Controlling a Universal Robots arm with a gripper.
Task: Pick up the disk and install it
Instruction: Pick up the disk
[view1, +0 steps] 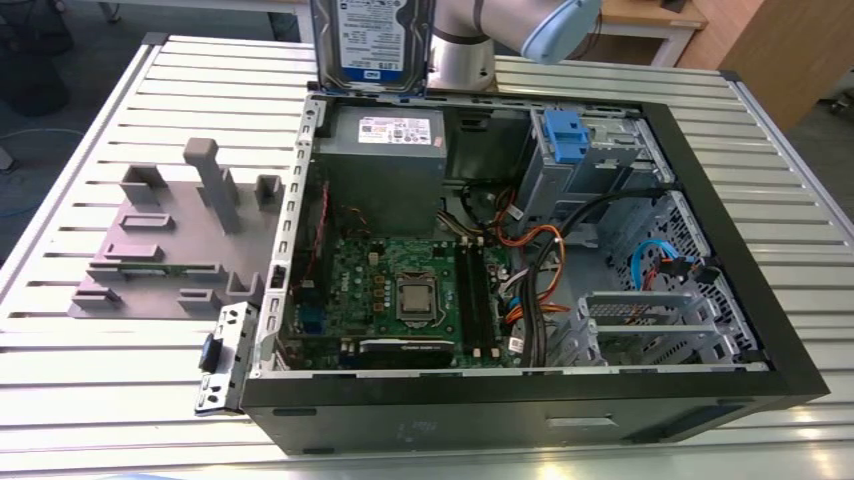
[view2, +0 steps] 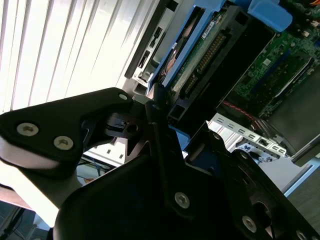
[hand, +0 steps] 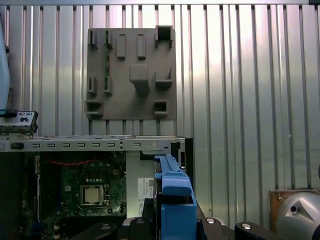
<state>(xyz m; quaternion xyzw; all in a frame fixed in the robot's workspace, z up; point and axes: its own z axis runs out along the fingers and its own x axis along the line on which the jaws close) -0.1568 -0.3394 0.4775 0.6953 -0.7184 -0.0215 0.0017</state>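
Gripper (view2: 160, 117): second wrist view, closed on the disk (view2: 200, 60) at its blue-railed end.
Disk (hand: 172, 192): first wrist view, edge-on in the grip, at the open case (hand: 90, 145) rim.
Holder (hand: 131, 75): grey, flat on the slatted table (hand: 240, 100), beside the case.
Disk (view1: 374, 42): exterior view, upright, label showing, aloft over the case's far edge, apart from the blue bracket (view1: 566, 135).

Workshop-like lab, slatted metal bench (view1: 94, 370), opened computer case (view1: 534, 412), grey parts fixture (view1: 150, 262)
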